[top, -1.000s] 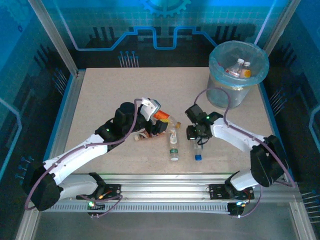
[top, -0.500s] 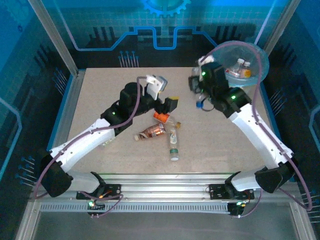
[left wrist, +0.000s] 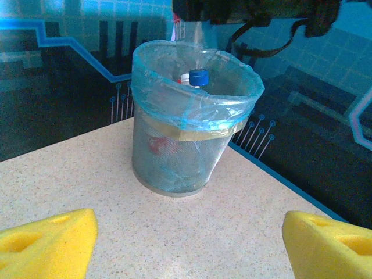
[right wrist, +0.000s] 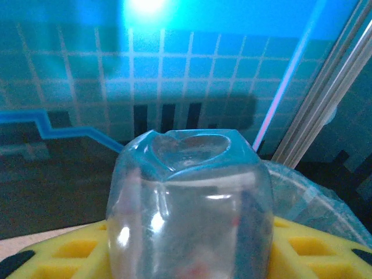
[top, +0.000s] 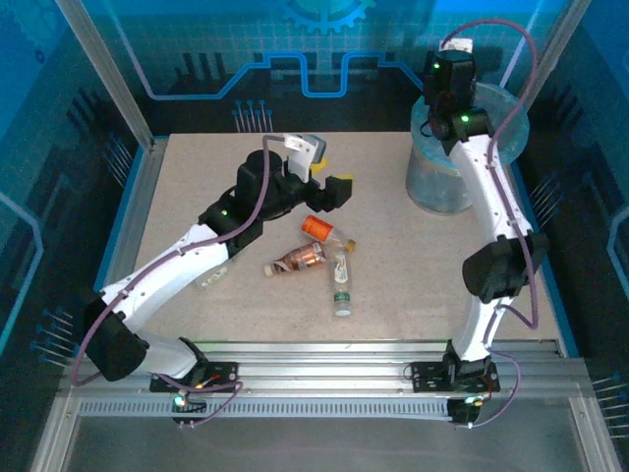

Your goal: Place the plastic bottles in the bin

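My right gripper [top: 444, 106] hangs over the bin [top: 432, 177], shut on a clear plastic bottle [right wrist: 189, 209] whose base faces the right wrist camera between the yellow pads [right wrist: 52, 256]. In the left wrist view that bottle's blue cap [left wrist: 198, 77] points down into the bin [left wrist: 174, 151], a grey bucket lined with a pale blue bag. Three bottles lie mid-table: an orange one [top: 319, 226], a copper-labelled one [top: 298, 259] and a clear green-labelled one [top: 341, 285]. My left gripper [top: 329, 187] hovers open above them, facing the bin, nothing between its yellow pads [left wrist: 49, 244].
The bin stands at the table's far right corner, close to the blue edge strip [left wrist: 279, 174] and the enclosure frame. A red shape [left wrist: 154, 142] shows through the bin's wall. The left arm [top: 177, 265] stretches across the table's left half.
The right arm has carried the blue-capped bottle from the table's front up over the bin. The left gripper has risen off the bottles, moved back and opened a little wider.
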Controlling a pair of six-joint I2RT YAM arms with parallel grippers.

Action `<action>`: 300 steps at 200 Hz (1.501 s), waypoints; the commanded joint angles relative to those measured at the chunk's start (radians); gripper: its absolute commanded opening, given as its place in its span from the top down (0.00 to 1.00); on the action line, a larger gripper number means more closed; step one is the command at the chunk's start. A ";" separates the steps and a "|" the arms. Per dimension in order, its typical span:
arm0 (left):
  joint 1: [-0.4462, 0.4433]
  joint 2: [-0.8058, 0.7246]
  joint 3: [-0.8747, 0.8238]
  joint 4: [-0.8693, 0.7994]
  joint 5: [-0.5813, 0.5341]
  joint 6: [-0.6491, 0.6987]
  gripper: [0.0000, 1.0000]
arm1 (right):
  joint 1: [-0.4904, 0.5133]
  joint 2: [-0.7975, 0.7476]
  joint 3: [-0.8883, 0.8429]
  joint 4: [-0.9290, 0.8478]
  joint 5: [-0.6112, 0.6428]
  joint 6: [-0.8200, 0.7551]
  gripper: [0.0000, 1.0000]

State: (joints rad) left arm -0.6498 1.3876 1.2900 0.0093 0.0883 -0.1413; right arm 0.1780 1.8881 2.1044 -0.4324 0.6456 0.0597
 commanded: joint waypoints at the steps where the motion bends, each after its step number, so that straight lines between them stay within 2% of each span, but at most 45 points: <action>1: 0.007 -0.021 0.026 -0.015 -0.026 -0.028 0.16 | -0.006 0.017 0.072 0.058 0.062 -0.057 0.47; 29: 0.010 -0.020 0.013 -0.009 -0.028 -0.040 0.16 | -0.027 0.045 0.071 -0.011 0.038 -0.006 0.44; 59: 0.010 -0.019 0.002 -0.006 -0.023 -0.053 0.16 | -0.041 0.020 -0.027 -0.014 0.011 0.044 0.40; 120: 0.010 -0.033 -0.016 -0.022 -0.030 -0.040 0.15 | -0.064 -0.124 -0.347 0.134 -0.054 0.100 0.35; 139: 0.011 -0.034 -0.017 -0.025 -0.031 -0.038 0.14 | -0.078 -0.177 -0.445 0.179 -0.078 0.125 0.30; 184: 0.011 -0.022 -0.012 -0.019 -0.025 -0.043 0.14 | -0.102 -0.217 -0.468 0.153 -0.123 0.151 0.28; 226: 0.010 -0.014 -0.017 -0.008 -0.022 -0.058 0.14 | -0.104 -0.182 -0.367 0.102 -0.176 0.188 0.28; 272: 0.012 -0.001 -0.009 -0.006 -0.021 -0.069 0.14 | -0.104 0.051 0.044 -0.228 -0.230 0.255 0.38; 300: 0.014 0.002 -0.004 -0.015 -0.023 -0.070 0.14 | -0.108 0.194 0.244 -0.354 -0.263 0.252 0.44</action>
State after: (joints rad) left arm -0.6441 1.3869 1.2873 -0.0036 0.0711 -0.1864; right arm 0.0841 1.9705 2.2261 -0.5949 0.4290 0.2893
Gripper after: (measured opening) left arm 0.859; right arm 0.584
